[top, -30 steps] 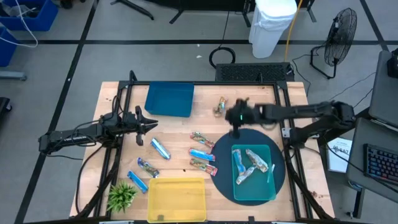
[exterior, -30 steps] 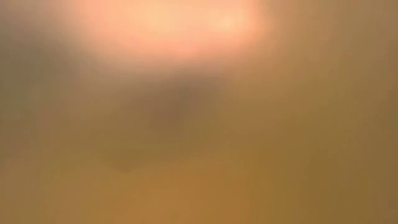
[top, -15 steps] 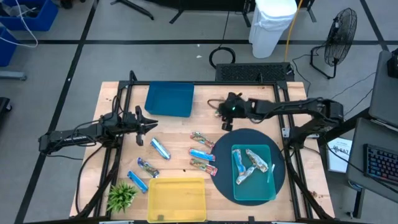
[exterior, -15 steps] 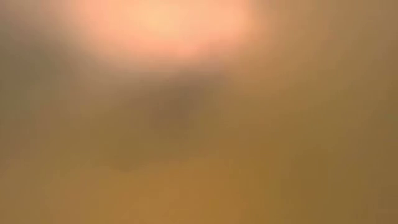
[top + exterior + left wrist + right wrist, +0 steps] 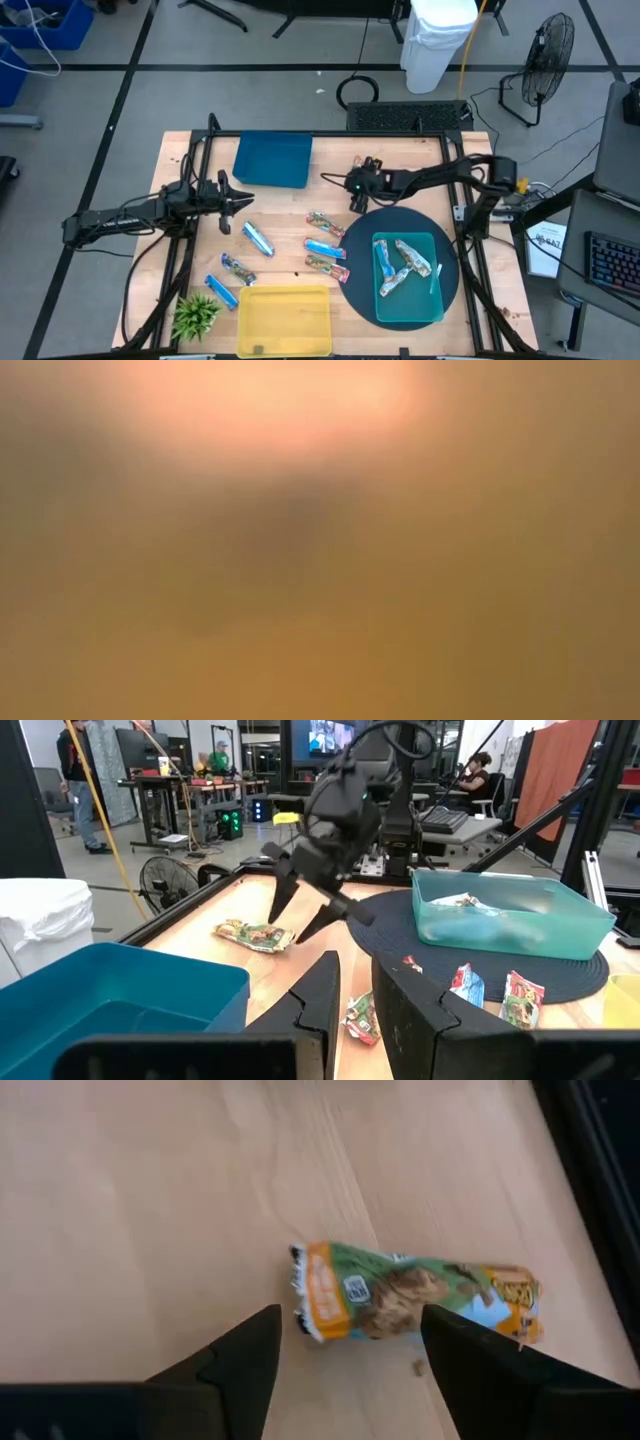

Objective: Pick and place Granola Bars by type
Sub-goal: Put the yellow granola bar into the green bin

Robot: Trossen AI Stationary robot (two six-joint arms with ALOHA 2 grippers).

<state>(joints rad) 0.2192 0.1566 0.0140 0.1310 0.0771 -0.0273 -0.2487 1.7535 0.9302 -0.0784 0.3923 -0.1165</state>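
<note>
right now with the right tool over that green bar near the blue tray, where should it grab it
Probably across the middle of the green bar, coming straight down. It lies flat and alone on the table, long and narrow, and the open right tool already straddles one end.

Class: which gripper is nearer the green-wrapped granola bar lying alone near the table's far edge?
Right. The right gripper hangs open directly over the green-wrapped bar; the left gripper waits across the table.

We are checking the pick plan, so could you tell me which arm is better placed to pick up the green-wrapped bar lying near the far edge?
The right. The right gripper hangs open directly over the green-wrapped bar, while the left gripper waits across the table.
</note>
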